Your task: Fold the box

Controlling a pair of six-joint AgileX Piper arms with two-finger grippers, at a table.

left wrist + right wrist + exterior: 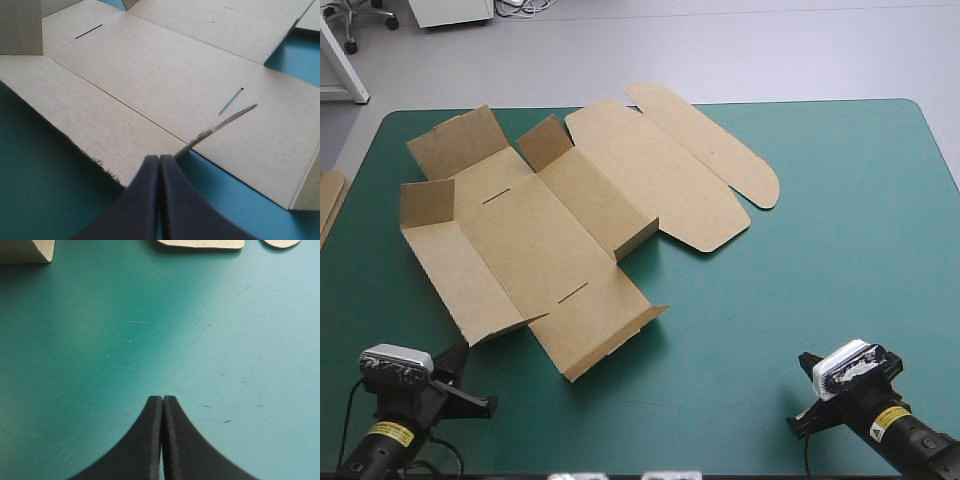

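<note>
The brown box [570,210] lies unfolded on the left half of the teal-green cover, with its small corner flaps and one side wall slightly raised and its lid with a rounded tab [720,150] flat toward the far side. My left gripper [458,352] is shut, just off the box's near edge. In the left wrist view its tip [159,157] points at the box [165,70], where a lifted flap edge [220,125] rises beside a slot [231,100]. My right gripper [810,362] is shut and empty over bare cover [163,398], with a box corner [25,251] far ahead.
An edge of more brown board [328,200] shows at the table's left edge. Bare teal-green cover [840,250] stretches across the right half of the table. The lid's rounded edge [200,243] is visible well ahead of the right gripper.
</note>
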